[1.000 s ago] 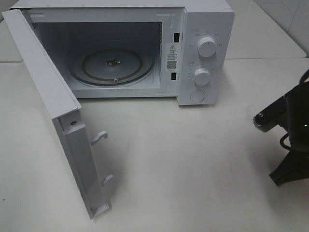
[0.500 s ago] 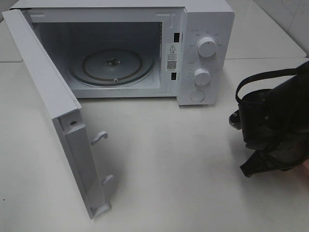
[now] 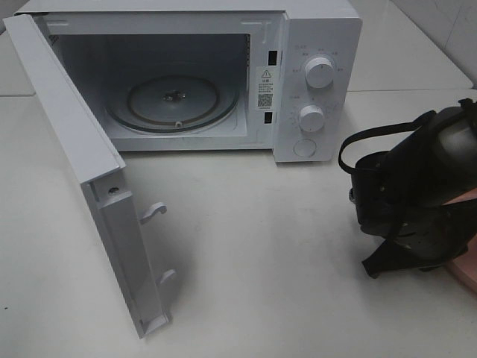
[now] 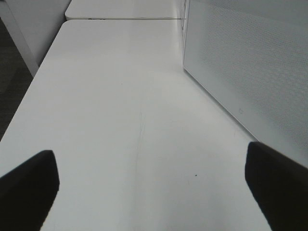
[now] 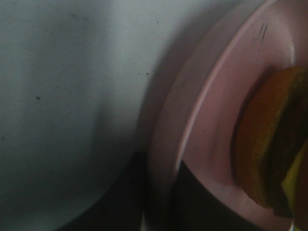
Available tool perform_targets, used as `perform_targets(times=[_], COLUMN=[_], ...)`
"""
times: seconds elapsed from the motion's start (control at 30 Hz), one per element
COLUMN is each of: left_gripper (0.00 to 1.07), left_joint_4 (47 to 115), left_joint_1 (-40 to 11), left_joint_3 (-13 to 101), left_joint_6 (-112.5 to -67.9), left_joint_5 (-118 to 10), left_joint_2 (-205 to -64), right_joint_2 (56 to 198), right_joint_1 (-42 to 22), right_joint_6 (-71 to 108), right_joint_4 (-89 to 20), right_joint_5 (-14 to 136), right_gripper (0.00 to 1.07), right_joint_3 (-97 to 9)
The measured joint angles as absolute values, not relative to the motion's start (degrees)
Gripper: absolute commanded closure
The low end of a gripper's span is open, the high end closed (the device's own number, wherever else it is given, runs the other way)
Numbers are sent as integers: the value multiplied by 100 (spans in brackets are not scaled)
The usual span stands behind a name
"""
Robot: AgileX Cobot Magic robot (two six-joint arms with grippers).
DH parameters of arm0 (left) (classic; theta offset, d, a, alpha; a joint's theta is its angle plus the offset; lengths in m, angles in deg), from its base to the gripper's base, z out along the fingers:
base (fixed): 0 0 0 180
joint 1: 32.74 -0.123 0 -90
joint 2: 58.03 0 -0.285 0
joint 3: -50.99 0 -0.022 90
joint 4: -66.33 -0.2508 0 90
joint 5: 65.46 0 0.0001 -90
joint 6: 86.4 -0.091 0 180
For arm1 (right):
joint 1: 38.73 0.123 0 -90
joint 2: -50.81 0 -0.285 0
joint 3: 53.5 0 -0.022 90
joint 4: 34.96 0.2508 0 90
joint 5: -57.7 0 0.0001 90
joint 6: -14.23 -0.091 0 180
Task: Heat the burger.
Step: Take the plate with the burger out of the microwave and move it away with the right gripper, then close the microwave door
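Gripping round pink plate point(image 5: 202, 144) rim: right pincer | glossy burger point(image 5: 269, 144) on it | left pincer point(image 4: 154, 187) spread

Microwave mouth: you find the microwave point(image 3: 298, 82) cavity unblocked, only the glass turntable point(image 3: 173, 98) on its floor.
Door: the open door point(image 3: 89, 179) juts toward you on the left, walling that side.
Table front: bare table point(image 3: 261, 246) lies between door and right arm.
Right side: the right arm point(image 3: 417, 198) and pink plate point(image 3: 466, 265) crowd the table's right edge.
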State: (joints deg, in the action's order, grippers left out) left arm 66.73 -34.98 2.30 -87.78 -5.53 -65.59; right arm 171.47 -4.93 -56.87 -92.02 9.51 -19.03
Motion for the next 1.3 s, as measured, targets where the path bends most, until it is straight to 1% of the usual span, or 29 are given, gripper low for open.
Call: perform_targets(times=[0.1,0.13,0.17,0.2,0.27,0.3,0.33,0.37,0.4,0.43,0.47,0.5,0.6,0.73,0.8,0.83,0.87,0.9,0.93,0.97,1.0,1.03,1.1,1.17,1.27,1.3], left_gripper=[3,3,3,3,3,3,3,3,3,3,3,3,3,3,3,3,3,3,3,3,3,3,3,3,3,3], left_joint_4=[6673,6673,6673,6673,6673,6673,6673,6673,6673,6673,6673,6673,6673,6673,6673,6673,6673,6673,6673,6673,6673,6673,6673,6673,6673,6673], left_joint_1=[-3498,-3498,-3498,-3498,-3498,-3498,-3498,-3498,-3498,-3498,-3498,-3498,-3498,-3498,-3498,-3498,-3498,-3498,-3498,-3498,-3498,-3498,-3498,-3498,-3498,-3498], left_joint_3=[230,230,230,230,230,230,230,230,230,230,230,230,230,230,230,230,230,230,230,230,230,230,230,230,230,230], left_joint_6=[-8778,-8778,-8778,-8778,-8778,-8778,-8778,-8778,-8778,-8778,-8778,-8778,-8778,-8778,-8778,-8778,-8778,-8778,-8778,-8778,-8778,-8778,-8778,-8778,-8778,-8778], left_joint_5=[-553,-553,-553,-553,-553,-553,-553,-553,-553,-553,-553,-553,-553,-553,-553,-553,-553,-553,-553,-553,-553,-553,-553,-553,-553,-553], left_joint_2=[-6559,-6559,-6559,-6559,-6559,-6559,-6559,-6559,-6559,-6559,-6559,-6559,-6559,-6559,-6559,-6559,-6559,-6559,-6559,-6559,-6559,-6559,-6559,-6559,-6559,-6559], right_joint_2=[17181,17181,17181,17181,17181,17181,17181,17181,17181,17175,17175,17112,16952,16723,16419,16419,16184,16075,16075,15789,15789,15468,15330,14660,14477,14081], right_joint_1=[-493,-493,-493,-493,-493,-493,-493,-493,-493,-493,-493,-493,-498,-504,-504,-504,-504,-504,-504,-504,-504,-504,-504,-504,-504,-504], right_joint_6=[-5739,-5745,-5745,-5745,-5745,-5745,-5745,-5727,-5727,-5687,-5687,-5613,-5578,-5412,-5080,-5080,-4776,-4616,-4616,-4289,-4289,-3968,-3802,-2863,-2582,-2015], right_joint_4=[-9248,-9254,-9265,-9265,-9294,-9294,-9271,-9260,-9260,-9214,-9214,-9157,-9025,-8841,-8595,-8595,-8412,-8331,-8331,-8171,-8171,-8016,-7930,-7489,-7357,-7002], right_joint_5=[951,951,951,951,951,951,951,934,934,905,905,894,991,1175,1232,1232,1243,1243,1243,1266,1266,1289,1301,1295,1284,1203], right_gripper=[96,95,92,92,83,83,74,70,70,62,62,57,53,51,48,48,42,38,38,30,30,24,22,21,22,22], right_joint_3=[-1903,-1903,-1903,-1903,-1903,-1903,-1903,-1903,-1903,-1903,-1903,-1926,-1926,-1926,-1926,-1926,-1920,-1920,-1920,-1920,-1920,-1931,-1931,-1931,-1931,-1931])
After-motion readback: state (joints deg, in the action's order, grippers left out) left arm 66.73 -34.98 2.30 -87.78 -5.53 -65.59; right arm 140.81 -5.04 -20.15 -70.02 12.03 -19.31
